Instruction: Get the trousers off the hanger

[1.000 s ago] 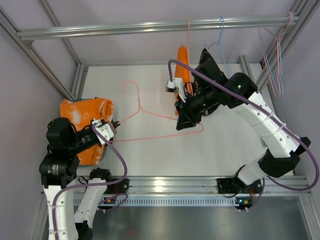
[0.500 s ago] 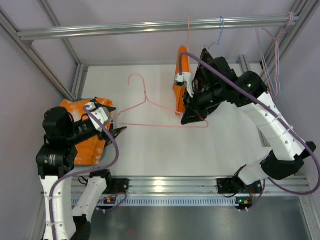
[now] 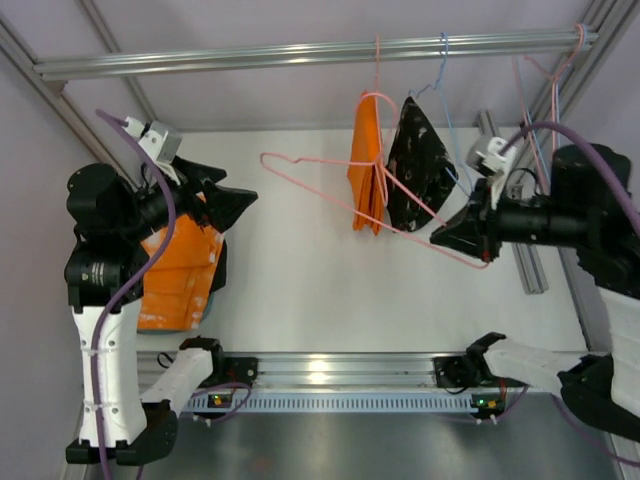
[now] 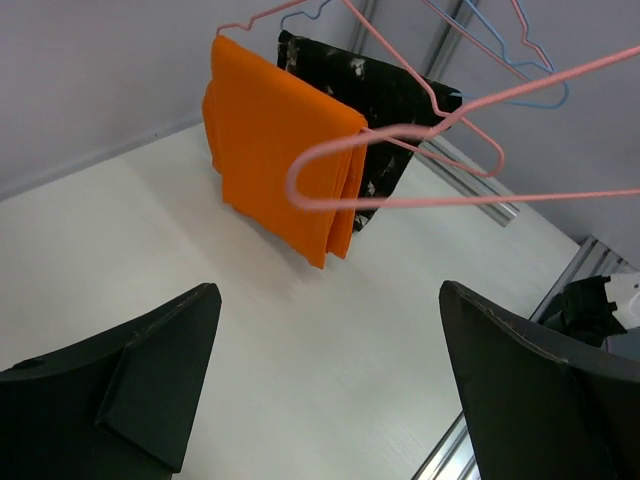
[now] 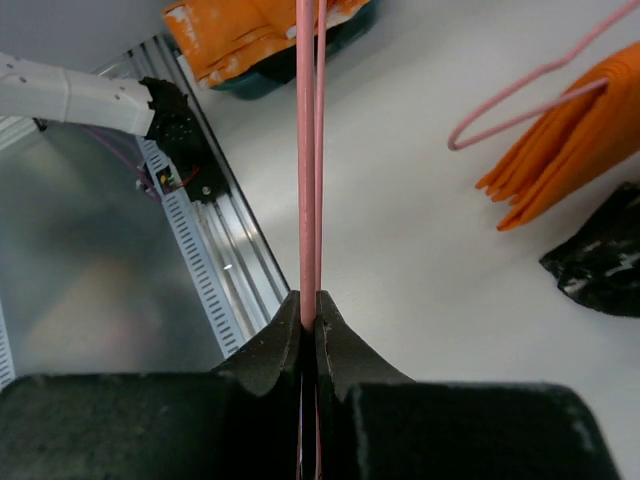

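Observation:
The orange trousers [image 3: 366,165] hang folded over a pink hanger hooked on the rail; the left wrist view shows the trousers [image 4: 275,150] too. A bare pink wire hanger [image 3: 330,185] slants in the air in front of them. My right gripper [image 3: 445,240] is shut on its lower right end, and the wrist view shows the gripper [image 5: 310,300] pinching two pink wires [image 5: 306,150]. My left gripper [image 3: 232,195] is raised at the left and open with nothing in it; its hold [image 4: 328,300] faces the hanger's free left end from a distance.
A black speckled garment [image 3: 415,165] hangs on a light blue hanger beside the trousers. A heap of orange cloth [image 3: 180,280] lies in a teal bin at the near left. Spare wire hangers [image 3: 550,120] hang at the rail's [image 3: 300,52] right end.
My left gripper opened, let go of the bare hanger and rose up. My right gripper shut on the hanger's other end and carried it up and to the right.

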Controlling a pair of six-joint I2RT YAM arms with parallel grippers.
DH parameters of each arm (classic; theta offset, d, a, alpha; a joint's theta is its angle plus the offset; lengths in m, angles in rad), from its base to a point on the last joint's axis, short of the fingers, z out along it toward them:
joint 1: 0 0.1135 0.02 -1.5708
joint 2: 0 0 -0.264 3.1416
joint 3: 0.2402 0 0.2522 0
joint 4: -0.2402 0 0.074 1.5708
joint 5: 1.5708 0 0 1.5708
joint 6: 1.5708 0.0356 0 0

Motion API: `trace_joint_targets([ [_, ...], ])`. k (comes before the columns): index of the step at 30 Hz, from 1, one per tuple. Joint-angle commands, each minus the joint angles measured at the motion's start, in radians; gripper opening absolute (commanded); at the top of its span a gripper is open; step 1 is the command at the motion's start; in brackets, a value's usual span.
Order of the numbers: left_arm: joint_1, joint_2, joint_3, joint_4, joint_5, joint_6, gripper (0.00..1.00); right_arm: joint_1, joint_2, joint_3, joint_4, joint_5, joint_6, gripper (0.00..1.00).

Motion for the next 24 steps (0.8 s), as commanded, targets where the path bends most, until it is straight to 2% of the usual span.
trace_joint_targets([
  [1,0.004,0.003,-0.046,0.050,-0.072,-0.112,0.97,-0.078,-0.112,-0.022,-0.004,0.053,0.050,0.00],
  [7,0.004,-0.015,-0.139,0.050,-0.130,-0.138,0.97,-0.302,-0.293,-0.028,0.031,0.191,0.099,0.00],
  [8,0.004,-0.018,-0.149,0.039,-0.144,-0.139,0.98,-0.360,-0.336,-0.028,0.031,0.253,0.117,0.00],
  [10,0.004,-0.016,-0.158,0.007,-0.170,-0.100,0.98,-0.425,-0.379,-0.031,0.033,0.331,0.151,0.00],
  [11,0.004,-0.012,-0.156,-0.013,-0.178,-0.084,0.98,-0.495,-0.423,-0.030,0.034,0.405,0.159,0.00],
  [14,0.004,0.016,-0.146,-0.102,-0.206,-0.021,0.98,-0.628,-0.490,-0.042,0.029,0.438,0.162,0.00],
  [17,0.004,0.026,-0.149,-0.148,-0.268,0.018,0.98,-0.693,-0.513,-0.091,0.009,0.502,0.147,0.00],
  [20,0.004,0.037,-0.143,-0.185,-0.308,0.041,0.98,-0.701,-0.498,-0.200,-0.001,0.563,0.143,0.00],
  [24,0.004,0.062,-0.107,-0.248,-0.339,0.041,0.98,-0.689,-0.412,-0.269,0.000,0.527,0.163,0.00],
])
